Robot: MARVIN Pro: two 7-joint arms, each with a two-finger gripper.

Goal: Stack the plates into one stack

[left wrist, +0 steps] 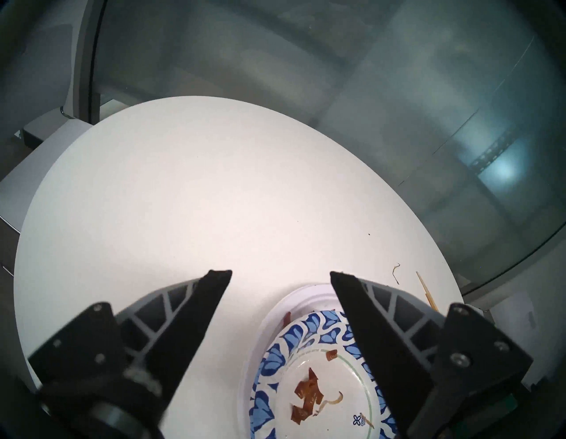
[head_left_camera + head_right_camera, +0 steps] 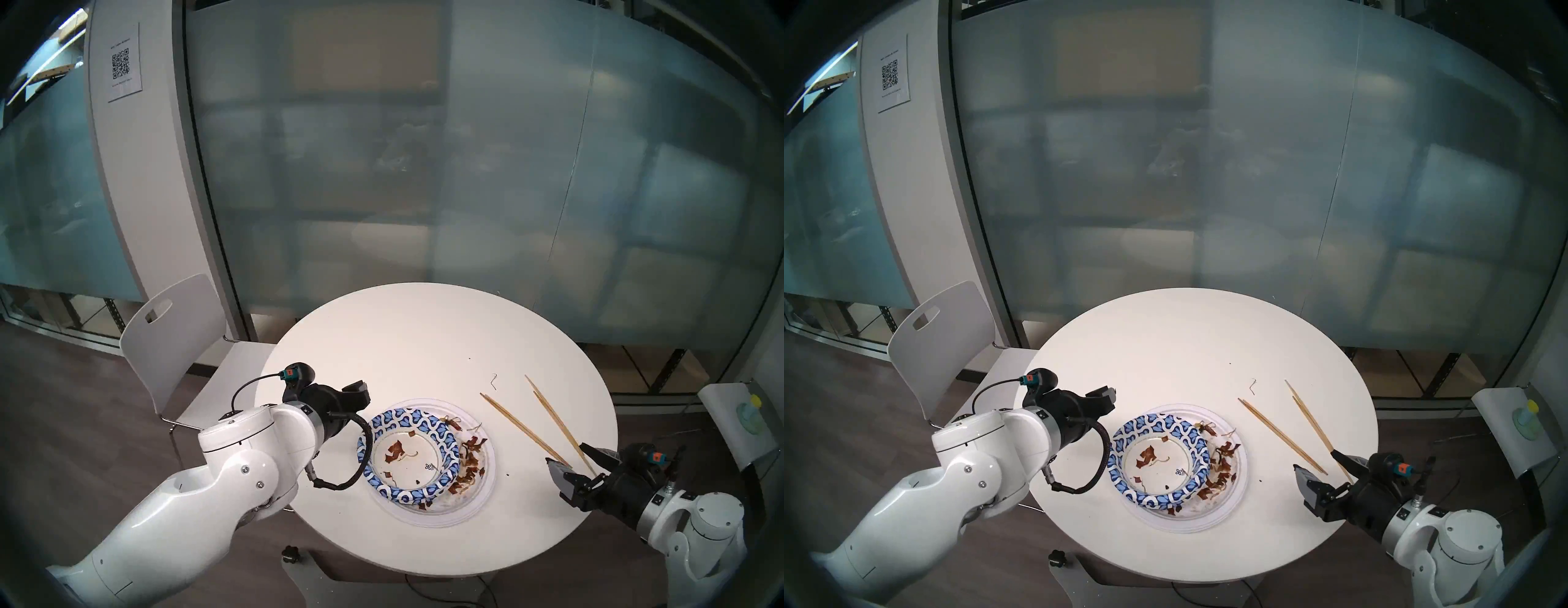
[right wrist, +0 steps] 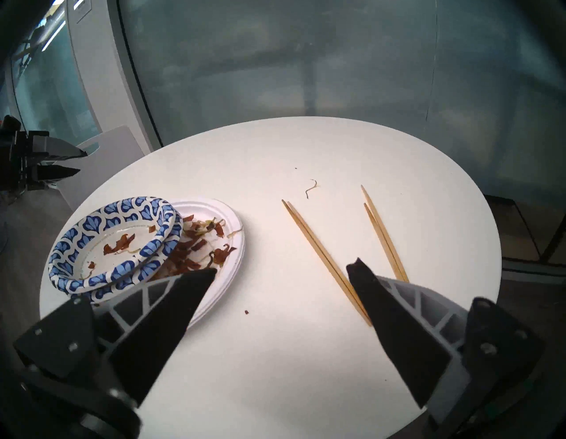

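Note:
The stack sits in the middle of the round table: a blue-and-white patterned dish (image 2: 409, 456) nested in a second one (image 3: 147, 272), both off-centre to the left on wide white plates (image 2: 479, 496). Brown food scraps lie in the top dish (image 1: 309, 398) and on the white plate. My left gripper (image 2: 360, 392) (image 1: 280, 276) hovers open and empty just beyond the stack's far-left edge, apart from it. My right gripper (image 2: 568, 454) (image 3: 281, 269) stands open and empty at the table's right front, over the near ends of the chopsticks.
Two pairs of wooden chopsticks (image 2: 522, 429) (image 2: 555, 418) lie right of the stack, with a small scrap (image 2: 493, 381) beyond them. A white chair (image 2: 169, 339) stands at the table's left. A frosted glass wall runs behind. Another white chair is at far right.

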